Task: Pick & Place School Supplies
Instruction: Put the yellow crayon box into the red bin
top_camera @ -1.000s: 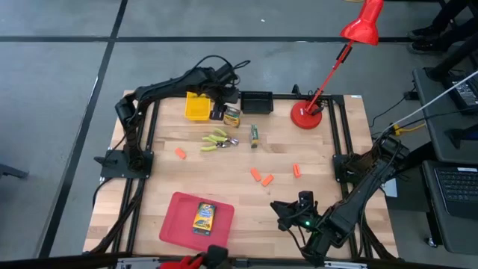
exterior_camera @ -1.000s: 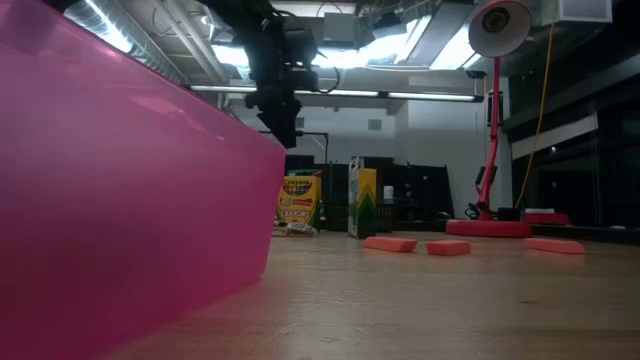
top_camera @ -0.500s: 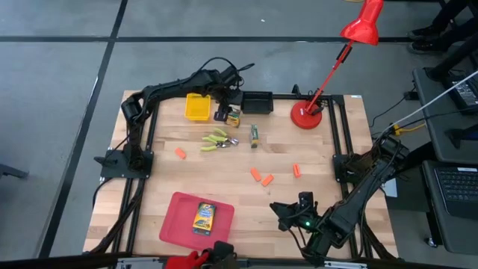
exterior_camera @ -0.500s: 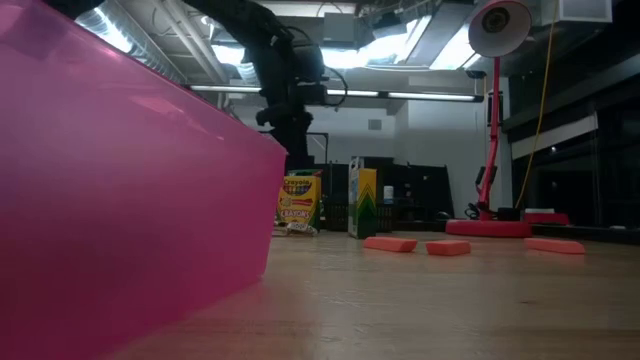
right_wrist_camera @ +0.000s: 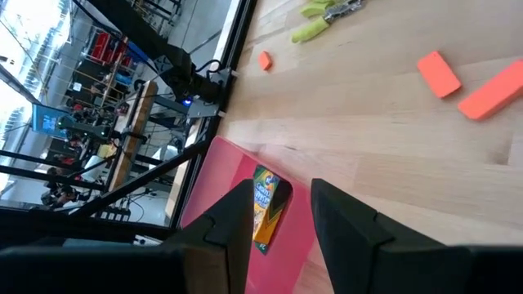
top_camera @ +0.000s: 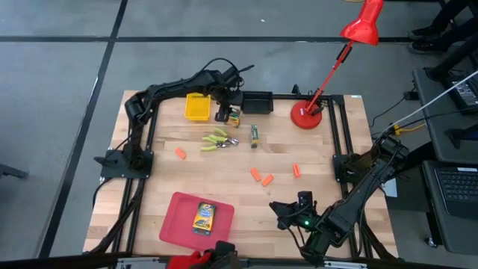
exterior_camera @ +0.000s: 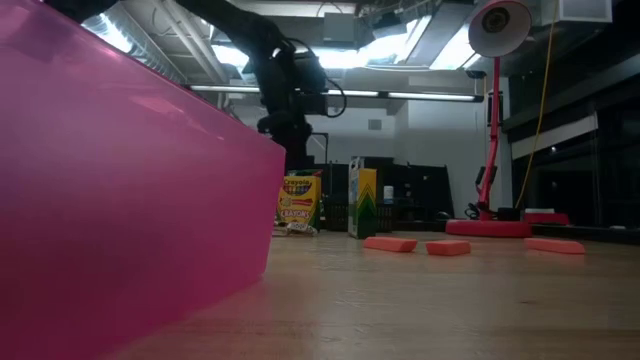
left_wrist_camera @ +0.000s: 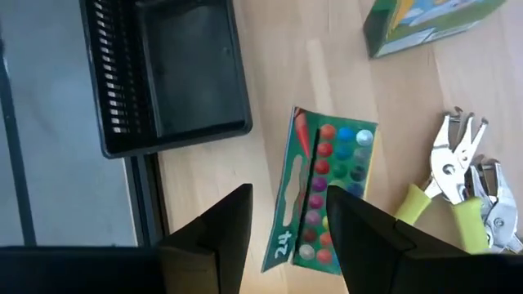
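Observation:
My left gripper (top_camera: 225,113) is open and points down just above an upright green-and-yellow crayon box (top_camera: 233,117) near the table's far edge. In the left wrist view its fingers (left_wrist_camera: 216,233) frame the box's open top (left_wrist_camera: 323,192), where the crayon tips show. A second crayon box (top_camera: 254,135) stands to its right, and yellow-green metal-tipped tools (top_camera: 216,140) lie in front of it. Several orange pieces (top_camera: 261,177) lie mid-table. A third crayon box (top_camera: 204,217) lies in the red tray (top_camera: 179,224). My right gripper (top_camera: 278,212) waits open near the near edge.
A yellow bin (top_camera: 197,107) and a black tray (top_camera: 256,101) sit at the far edge on either side of my left gripper. The red lamp's base (top_camera: 306,117) stands far right. The red tray's wall (exterior_camera: 130,200) fills the left of the low view.
My left gripper has moved slightly down, and now stands right above the upright crayon box. Nothing on the table has moved.

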Robot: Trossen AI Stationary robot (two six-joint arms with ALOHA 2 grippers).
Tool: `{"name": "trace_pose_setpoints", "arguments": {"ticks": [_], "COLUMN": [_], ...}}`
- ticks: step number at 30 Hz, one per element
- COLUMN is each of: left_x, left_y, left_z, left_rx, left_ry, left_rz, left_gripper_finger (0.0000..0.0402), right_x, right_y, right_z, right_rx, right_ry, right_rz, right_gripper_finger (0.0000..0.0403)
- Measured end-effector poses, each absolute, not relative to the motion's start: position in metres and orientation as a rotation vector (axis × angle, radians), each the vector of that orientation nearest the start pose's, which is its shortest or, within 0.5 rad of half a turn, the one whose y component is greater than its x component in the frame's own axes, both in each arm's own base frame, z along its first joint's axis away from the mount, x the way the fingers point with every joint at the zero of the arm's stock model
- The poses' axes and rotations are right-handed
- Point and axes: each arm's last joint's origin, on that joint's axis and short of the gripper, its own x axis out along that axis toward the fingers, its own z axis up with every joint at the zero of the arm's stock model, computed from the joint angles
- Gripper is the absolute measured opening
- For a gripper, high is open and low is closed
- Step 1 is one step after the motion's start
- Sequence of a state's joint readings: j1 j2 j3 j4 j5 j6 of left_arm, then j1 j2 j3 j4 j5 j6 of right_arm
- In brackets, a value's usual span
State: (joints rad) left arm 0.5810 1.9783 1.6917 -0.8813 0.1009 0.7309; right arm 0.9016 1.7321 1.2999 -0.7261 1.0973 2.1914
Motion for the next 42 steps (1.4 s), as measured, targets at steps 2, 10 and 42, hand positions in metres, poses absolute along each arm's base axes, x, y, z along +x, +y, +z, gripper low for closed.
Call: {"name": "trace_pose_setpoints", "arguments": {"ticks": [2,10,42], "left_x": [0.350,0.352,0.288], "left_y": [0.226,0.227,0.023], "left_z": [0.242,0.239,0.379], "left_rx": [0.248,0.231,-0.633], "left_ry": [1.183,1.165,0.874], "left_rz": [-0.001,-0.007,0.178], "left_gripper_finger": [0.0154,0.0083,0.0003], "right_x": [0.233,0.233,0.228], "right_y": [0.253,0.253,0.260], "right_z": [0.242,0.242,0.245], "right_rx": [1.145,1.150,1.032], "right_ry": [0.144,0.148,0.113], "right_rz": [-0.647,-0.646,-0.593], "right_gripper_finger": [0.0128,0.0128,0.0128]}}
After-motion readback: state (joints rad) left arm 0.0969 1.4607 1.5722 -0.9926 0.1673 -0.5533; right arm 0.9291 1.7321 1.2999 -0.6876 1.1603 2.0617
